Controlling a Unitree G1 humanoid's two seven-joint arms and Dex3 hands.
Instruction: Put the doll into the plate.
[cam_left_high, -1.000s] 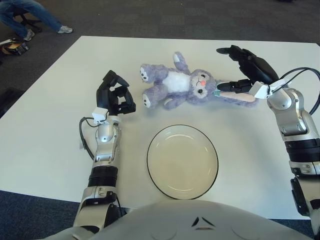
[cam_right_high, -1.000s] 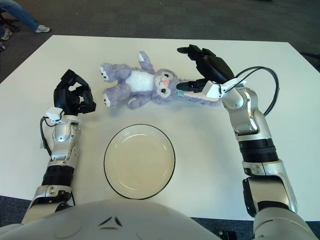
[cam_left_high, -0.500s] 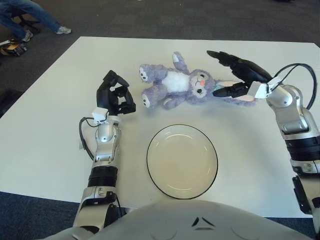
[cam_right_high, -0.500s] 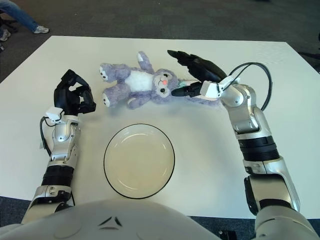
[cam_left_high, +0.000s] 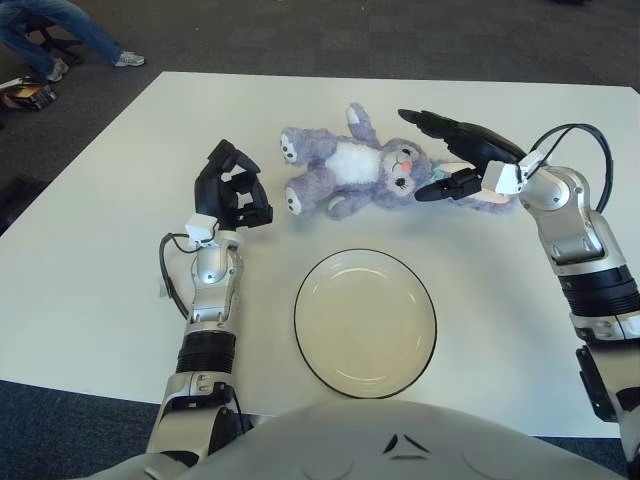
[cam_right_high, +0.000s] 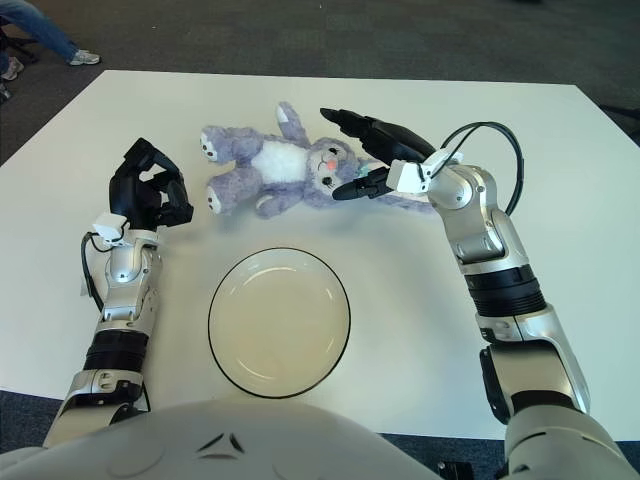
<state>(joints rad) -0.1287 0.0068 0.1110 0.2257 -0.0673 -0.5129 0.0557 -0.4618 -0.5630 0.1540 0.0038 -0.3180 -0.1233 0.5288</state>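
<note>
Right hand (cam_left_high: 448, 155) shifted leftward onto doll's head, fingers spread, nothing gripped, doll (cam_left_high: 372, 170) lay on white counter (cam_left_high: 90, 270) beyond empty plate (cam_left_high: 365, 323), left hand (cam_left_high: 230, 190) curled, idle beside doll's feet.

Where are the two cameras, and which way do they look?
Left eye view: on the robot's head, looking forward and down at the table; shows both arms, left hand, chest.
Right eye view: beside it, same aim; right hand open around the doll's head.
Both share the doll, the plate, both hands.
</note>
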